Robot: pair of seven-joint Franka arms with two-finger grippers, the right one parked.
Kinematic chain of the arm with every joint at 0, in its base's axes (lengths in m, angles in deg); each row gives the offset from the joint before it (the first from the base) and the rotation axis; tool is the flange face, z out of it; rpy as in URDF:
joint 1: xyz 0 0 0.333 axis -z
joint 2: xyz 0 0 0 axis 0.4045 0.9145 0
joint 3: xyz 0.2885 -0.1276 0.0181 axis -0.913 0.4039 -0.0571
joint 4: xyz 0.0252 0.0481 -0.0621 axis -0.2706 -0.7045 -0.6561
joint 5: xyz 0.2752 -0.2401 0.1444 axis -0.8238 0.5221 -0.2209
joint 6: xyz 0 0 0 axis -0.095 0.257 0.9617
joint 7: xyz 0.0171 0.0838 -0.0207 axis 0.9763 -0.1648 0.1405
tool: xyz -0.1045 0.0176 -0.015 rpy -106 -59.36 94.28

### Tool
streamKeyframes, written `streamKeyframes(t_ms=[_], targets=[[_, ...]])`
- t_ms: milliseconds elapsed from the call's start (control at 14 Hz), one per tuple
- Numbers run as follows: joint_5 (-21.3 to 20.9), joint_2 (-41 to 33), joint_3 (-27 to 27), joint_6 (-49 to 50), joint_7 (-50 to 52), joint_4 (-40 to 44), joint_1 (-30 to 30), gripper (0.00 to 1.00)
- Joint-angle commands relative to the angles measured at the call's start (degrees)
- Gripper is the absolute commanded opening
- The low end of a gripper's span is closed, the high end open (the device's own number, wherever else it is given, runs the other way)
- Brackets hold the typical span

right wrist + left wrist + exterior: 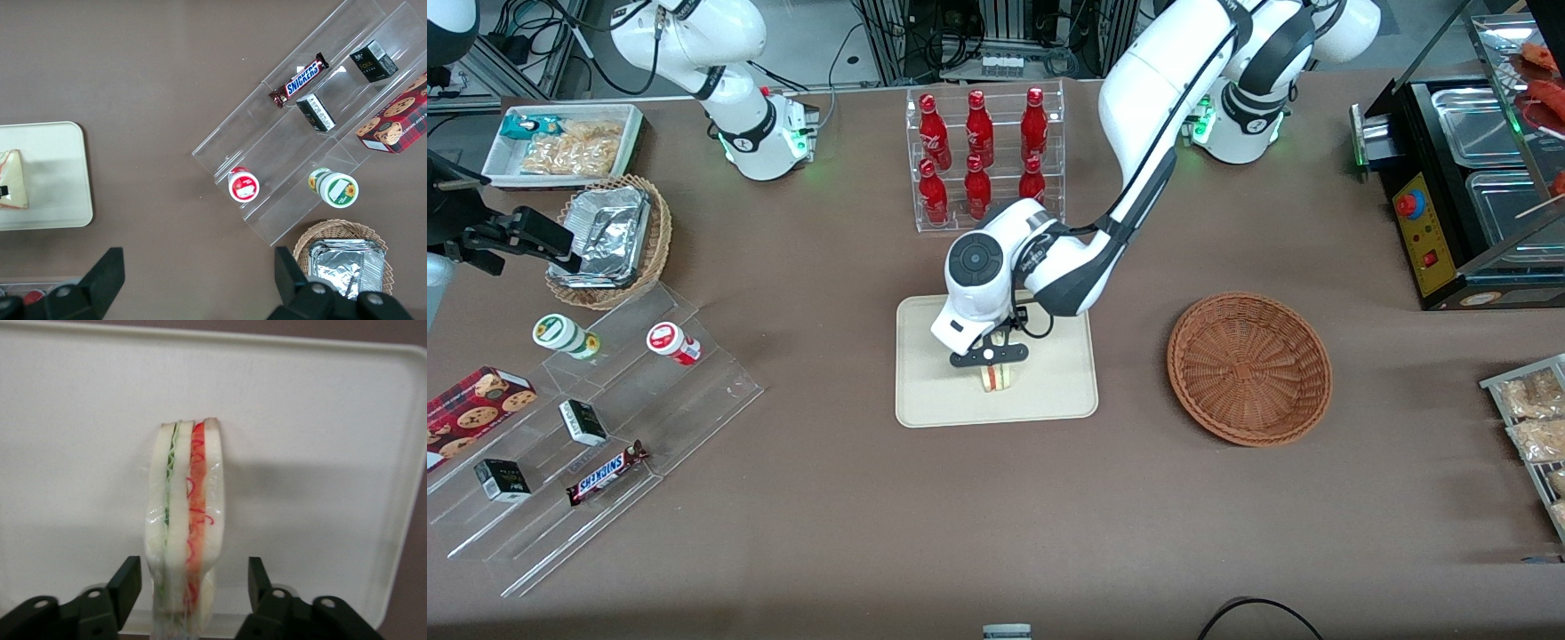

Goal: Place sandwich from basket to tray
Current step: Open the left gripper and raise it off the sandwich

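The sandwich point(998, 377) point(187, 520) point(13, 180), a pale wedge with green and red filling along its edge, stands on edge on the cream tray point(1049, 391) point(320, 420) point(60, 173), about midway between the tray's near and far edges. My left gripper point(991, 360) point(193, 577) hangs directly over it, open. Its black fingers point(128, 580) flank the sandwich on both sides, with a gap showing between each pad and the bread. The reddish-brown wicker basket point(1249, 367) sits empty beside the tray, toward the working arm's end of the table.
A clear rack of red bottles point(983, 156) stands farther from the front camera than the tray. Toward the parked arm's end are a stepped acrylic shelf with snacks point(605, 427), a tan basket with foil containers point(609, 240) and a white bin point(565, 142). A black food warmer point(1467, 196) stands at the working arm's end.
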Motion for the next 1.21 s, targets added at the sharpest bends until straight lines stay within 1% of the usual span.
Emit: streamKeyframes(t_ms=[0,214,357,571,714,929,1143], targets=[[-0.38,-5.37,-0.67,3.11,1.12,-0.52,-0.06,1.00],[-0.65,-10.12,-0.76,7.50,1.03,-0.78,-1.29,1.00],[-0.73,-13.02,-1.02,12.85,1.13,-0.78,-1.56,1.00],[-0.82,-17.94,-4.44,20.94,0.42,-3.05,-1.65,1.00],[-0.82,-20.93,-6.90,21.58,-0.89,-6.47,-2.26,1.00],[-0.73,-28.66,-7.00,21.49,-9.84,-14.38,-6.73,1.00],[-0.73,-35.16,-7.00,21.67,-17.12,-20.18,-11.56,1.00]])
